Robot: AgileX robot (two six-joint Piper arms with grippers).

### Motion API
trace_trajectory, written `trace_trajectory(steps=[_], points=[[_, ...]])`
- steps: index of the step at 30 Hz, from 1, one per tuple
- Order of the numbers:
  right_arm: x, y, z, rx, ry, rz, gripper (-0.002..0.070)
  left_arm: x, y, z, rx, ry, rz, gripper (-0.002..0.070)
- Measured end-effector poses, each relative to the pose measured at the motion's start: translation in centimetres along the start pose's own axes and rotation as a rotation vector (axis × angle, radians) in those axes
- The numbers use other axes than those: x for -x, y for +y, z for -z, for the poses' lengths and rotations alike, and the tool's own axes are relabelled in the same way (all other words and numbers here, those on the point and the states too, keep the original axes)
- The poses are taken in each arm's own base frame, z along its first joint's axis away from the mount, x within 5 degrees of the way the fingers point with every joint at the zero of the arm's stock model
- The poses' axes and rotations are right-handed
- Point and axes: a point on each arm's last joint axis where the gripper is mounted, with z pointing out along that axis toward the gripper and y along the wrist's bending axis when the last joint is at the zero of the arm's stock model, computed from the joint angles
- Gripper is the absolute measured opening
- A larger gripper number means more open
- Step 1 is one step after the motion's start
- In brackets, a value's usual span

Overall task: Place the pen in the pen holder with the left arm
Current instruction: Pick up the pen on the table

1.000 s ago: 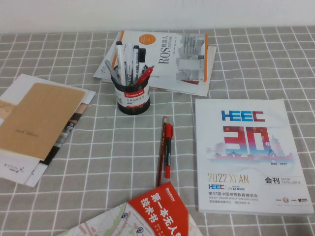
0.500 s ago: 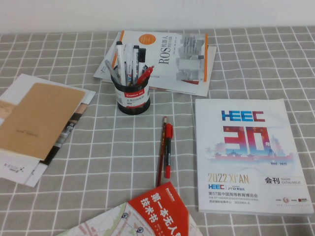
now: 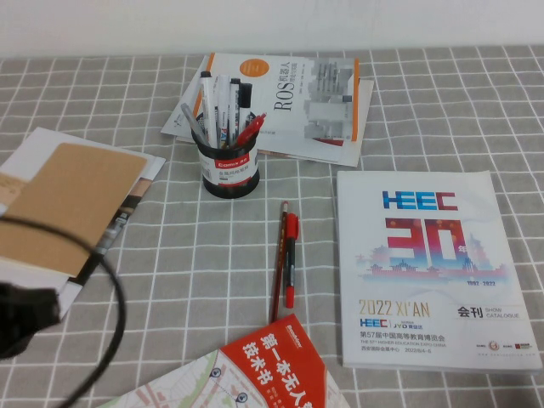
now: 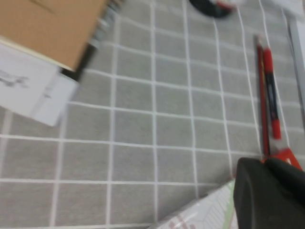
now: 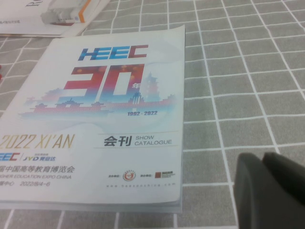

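Note:
The pen, a thin dark-red stick, lies on the checked cloth just left of a thicker red-capped marker. The black mesh pen holder stands farther back, holding several pens. My left arm shows at the lower left edge with a cable looping over the cloth, well left of the pen. In the left wrist view the left gripper is shut and empty, with the pen and the marker beyond it. The right gripper is shut and empty over bare cloth.
A white HEEC catalogue lies right of the pen, also in the right wrist view. A ROS book lies behind the holder. A brown notebook on papers is at the left. A red booklet is at the front.
My left arm and its cable have come into the high view at the lower left. The pen, marker and holder have not moved.

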Motion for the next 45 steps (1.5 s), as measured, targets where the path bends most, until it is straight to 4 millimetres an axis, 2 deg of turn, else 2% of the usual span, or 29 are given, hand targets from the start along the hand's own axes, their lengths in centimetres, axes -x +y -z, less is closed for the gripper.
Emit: trace_trajectory(steps=[5, 8, 16, 23, 29, 37, 43, 45], points=[[0.0, 0.0, 0.0, 0.0, 0.0, 0.0, -0.0013, 2.4, -0.7, -3.2, -0.043, 0.135, -0.033, -0.0002], [0.0, 0.0, 0.0, 0.0, 0.0, 0.0, -0.0012, 3.4, -2.0, -5.3, -0.082, 0.203, -0.083, -0.0002], [0.0, 0.0, 0.0, 0.0, 0.0, 0.0, -0.0013, 4.4, -7.4, -11.9, -0.123, 0.386, -0.223, -0.0002], [0.0, 0.0, 0.0, 0.0, 0.0, 0.0, -0.0013, 4.9, -12.3, -17.2, -0.138, 0.474, -0.328, -0.0002], [0.0, 0.0, 0.0, 0.0, 0.0, 0.0, -0.0012, 4.8, -15.5, -20.7, -0.076, 0.565, -0.418, -0.0002], [0.0, 0.0, 0.0, 0.0, 0.0, 0.0, -0.0012, 5.1, -16.4, -23.4, 0.0, 0.616, -0.523, 0.0013], [0.0, 0.0, 0.0, 0.0, 0.0, 0.0, -0.0013, 5.5, -16.6, -24.6, 0.002, 0.61, -0.558, 0.0185], [0.0, 0.0, 0.0, 0.0, 0.0, 0.0, -0.0011, 5.5, -16.2, -25.1, 0.024, 0.612, -0.546, 0.0215]])
